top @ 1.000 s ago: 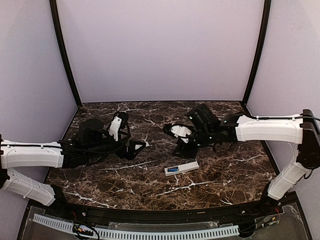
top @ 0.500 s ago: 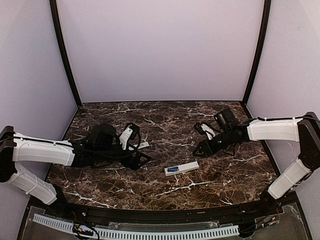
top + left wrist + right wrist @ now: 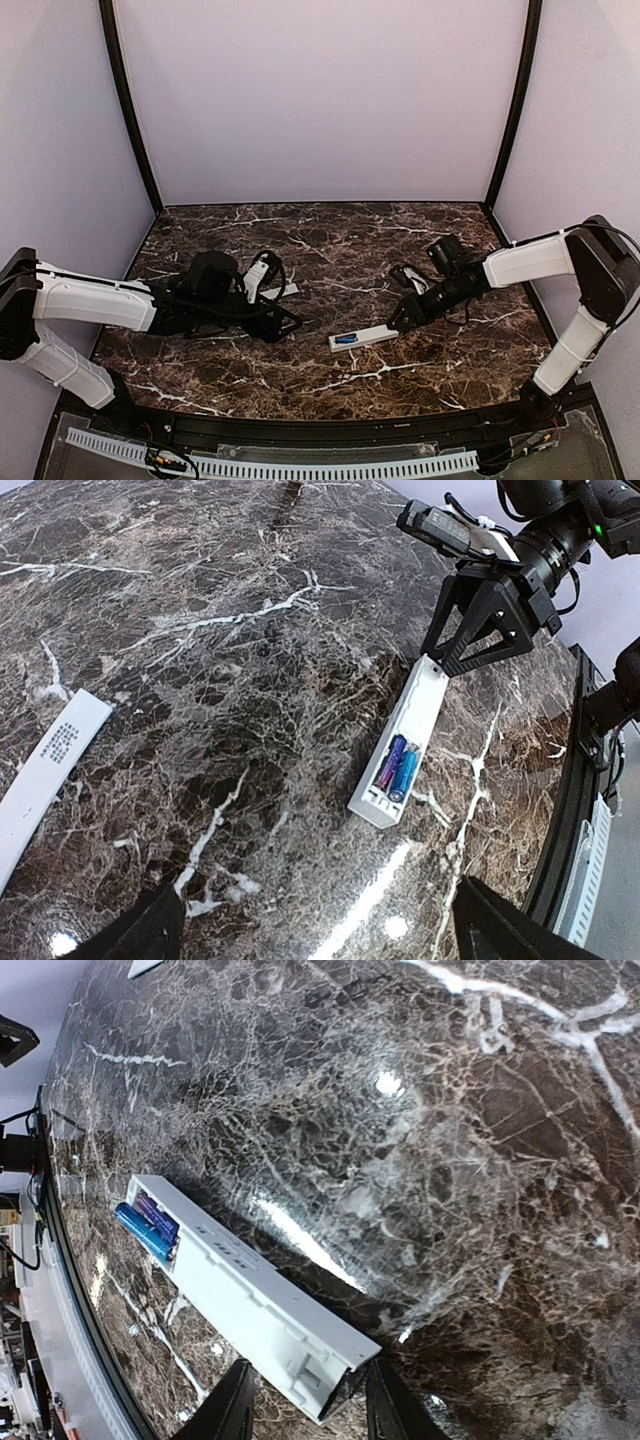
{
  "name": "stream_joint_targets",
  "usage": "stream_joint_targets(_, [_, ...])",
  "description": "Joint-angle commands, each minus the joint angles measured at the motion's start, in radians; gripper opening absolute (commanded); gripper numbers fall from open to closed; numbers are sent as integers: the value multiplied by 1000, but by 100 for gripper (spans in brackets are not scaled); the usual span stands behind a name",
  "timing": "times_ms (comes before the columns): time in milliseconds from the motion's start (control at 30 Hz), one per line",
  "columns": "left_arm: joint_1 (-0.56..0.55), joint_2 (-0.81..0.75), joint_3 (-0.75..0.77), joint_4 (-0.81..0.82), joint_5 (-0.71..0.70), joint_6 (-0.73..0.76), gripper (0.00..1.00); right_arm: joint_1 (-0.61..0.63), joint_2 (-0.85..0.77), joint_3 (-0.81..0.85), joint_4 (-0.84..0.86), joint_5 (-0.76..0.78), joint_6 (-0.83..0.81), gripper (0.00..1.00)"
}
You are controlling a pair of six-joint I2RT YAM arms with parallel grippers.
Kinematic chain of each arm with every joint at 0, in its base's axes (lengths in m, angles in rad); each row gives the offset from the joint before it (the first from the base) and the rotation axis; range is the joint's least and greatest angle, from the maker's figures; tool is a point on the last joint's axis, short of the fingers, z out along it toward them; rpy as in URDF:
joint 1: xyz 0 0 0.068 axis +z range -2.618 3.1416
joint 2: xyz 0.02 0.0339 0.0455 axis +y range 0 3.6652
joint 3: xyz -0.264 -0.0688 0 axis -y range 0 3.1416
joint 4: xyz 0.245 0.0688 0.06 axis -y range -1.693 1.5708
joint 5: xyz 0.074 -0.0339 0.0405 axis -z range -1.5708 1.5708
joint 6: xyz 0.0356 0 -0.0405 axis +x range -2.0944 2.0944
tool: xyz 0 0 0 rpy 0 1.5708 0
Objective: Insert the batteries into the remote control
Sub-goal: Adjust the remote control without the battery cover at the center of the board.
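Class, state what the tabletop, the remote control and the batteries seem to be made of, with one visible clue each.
Tabletop: polished dark marble or marble-look laminate; white veins, glare spots.
Remote control: matte white plastic, probably; moulded slots.
Batteries: metal cells in glossy blue and purple wrap, likely; sheen.

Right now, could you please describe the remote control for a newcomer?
On the marble table, look near the middle, at the right claw. The remote control is the white bar holding blue batteries; the flat white strip further left holds none.
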Motion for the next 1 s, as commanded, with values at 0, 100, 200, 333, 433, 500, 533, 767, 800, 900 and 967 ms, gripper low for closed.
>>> stream_joint_targets(0, [3,9,34,-18,-3,-18,93,-6,9,-28,58,-91,32,35])
stream_joint_targets(100, [3,12,39,-22,-6,-21,91,-5,-6,-54,79,-117,57,33])
stream_joint_targets(200, [3,19,43,-23,-5,-23,89,-5,-18,-78,99,-132,76,30])
stream_joint_targets(333, [3,33,49,-25,6,-29,86,7,-14,-105,124,-149,94,29])
stream_joint_targets(433, [3,43,56,-21,30,-43,80,32,-16,-118,151,-162,122,28])
stream_joint_targets(500, [-3,54,63,-19,36,-54,75,47,-18,-125,171,-165,143,26])
stream_joint_targets(533, [-5,60,68,-23,36,-57,74,52,-17,-125,180,-165,151,26])
stream_joint_targets(767, [-47,186,195,-118,11,-81,59,75,-5,-134,222,-163,182,23])
stream_joint_targets(800, [-52,197,221,-123,9,-85,58,78,-3,-137,227,-164,188,23])
stream_joint_targets(900, [-75,255,276,-174,-1,-91,52,89,-2,-150,254,-168,202,22])
stream_joint_targets(967, [-92,281,311,-212,-17,-87,49,96,1,-156,267,-166,210,22])
